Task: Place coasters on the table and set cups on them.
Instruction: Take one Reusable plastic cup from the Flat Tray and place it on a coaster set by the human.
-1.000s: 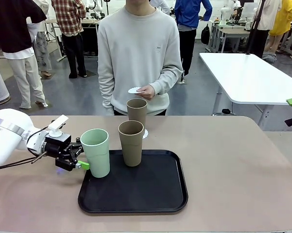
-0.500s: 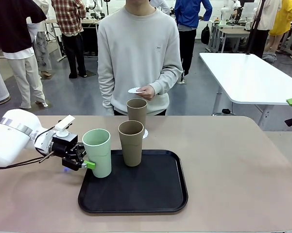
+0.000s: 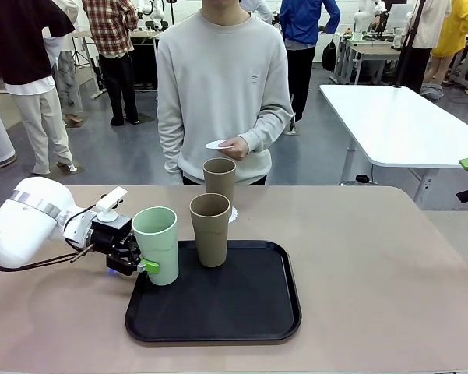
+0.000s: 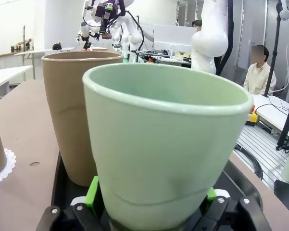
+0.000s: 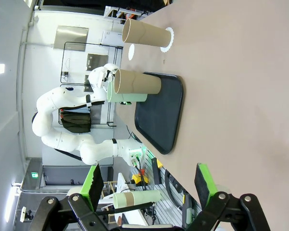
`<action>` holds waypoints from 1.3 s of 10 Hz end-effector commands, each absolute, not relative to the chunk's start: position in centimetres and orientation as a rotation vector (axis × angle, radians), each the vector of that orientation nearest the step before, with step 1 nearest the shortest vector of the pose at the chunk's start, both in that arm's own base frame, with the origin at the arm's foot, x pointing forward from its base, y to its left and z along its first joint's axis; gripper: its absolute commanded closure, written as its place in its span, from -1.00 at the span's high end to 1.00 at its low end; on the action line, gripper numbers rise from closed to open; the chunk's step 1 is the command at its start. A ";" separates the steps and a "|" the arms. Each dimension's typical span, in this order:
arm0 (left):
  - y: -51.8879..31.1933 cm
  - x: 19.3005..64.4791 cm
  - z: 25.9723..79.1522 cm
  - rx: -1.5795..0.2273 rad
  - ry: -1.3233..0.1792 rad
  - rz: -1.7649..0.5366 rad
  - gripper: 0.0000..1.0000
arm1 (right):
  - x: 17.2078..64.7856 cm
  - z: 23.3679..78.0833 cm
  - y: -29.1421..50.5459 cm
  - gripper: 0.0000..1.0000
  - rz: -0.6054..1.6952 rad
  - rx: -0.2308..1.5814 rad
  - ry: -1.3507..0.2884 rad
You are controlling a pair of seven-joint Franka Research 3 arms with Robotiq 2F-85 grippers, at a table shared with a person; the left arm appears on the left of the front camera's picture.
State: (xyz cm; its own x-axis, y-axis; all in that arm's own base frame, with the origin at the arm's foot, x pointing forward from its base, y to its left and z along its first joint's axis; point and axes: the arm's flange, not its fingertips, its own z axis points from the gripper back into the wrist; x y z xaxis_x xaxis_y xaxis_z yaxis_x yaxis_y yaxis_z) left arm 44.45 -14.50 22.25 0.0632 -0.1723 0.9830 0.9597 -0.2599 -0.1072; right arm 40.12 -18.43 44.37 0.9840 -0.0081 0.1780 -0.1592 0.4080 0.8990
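Left end effector [image 3: 142, 262] pinches matte mint cup [image 4: 163, 144] low on its tapered wall, from both sides; cup stands at left edge of black rounded tray [image 3: 241, 319]. Right end effector [image 5: 148, 185] spread, empty. Taupe cup [image 3: 219, 181] on lacy coaster [image 4: 4, 169], beige counter [image 3: 374, 257].

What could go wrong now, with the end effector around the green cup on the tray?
The left end effector flanks the mint cup low near its base, so the tall cup might tilt when lifted. The brown cup stands close beside it on the tray; a sideways swing could knock it. The spare coaster is in the person's hand, not on the table yet.
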 end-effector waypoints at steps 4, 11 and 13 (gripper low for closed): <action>-14.1 44.5 22.7 -1.314 -0.938 -1.427 -1.00 | 40.2 44.3 -18.4 1.00 0.098 1.149 -0.175; -12.3 42.9 37.6 -1.281 -0.962 -1.349 -1.00 | 40.2 44.3 -18.4 1.00 0.098 1.149 -0.175; -12.4 43.0 41.9 -1.264 -0.950 -1.347 -1.00 | 40.2 44.3 -18.4 1.00 0.098 1.149 -0.175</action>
State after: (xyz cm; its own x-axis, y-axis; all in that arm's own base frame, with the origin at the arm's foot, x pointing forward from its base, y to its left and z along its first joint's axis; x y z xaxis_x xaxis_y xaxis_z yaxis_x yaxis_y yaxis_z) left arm 43.12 -12.26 40.97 0.0383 -0.1646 0.9856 0.9778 -0.1973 -0.0709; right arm 40.12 -18.44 44.36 0.9841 -0.0082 0.1777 -0.1589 0.4080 0.8991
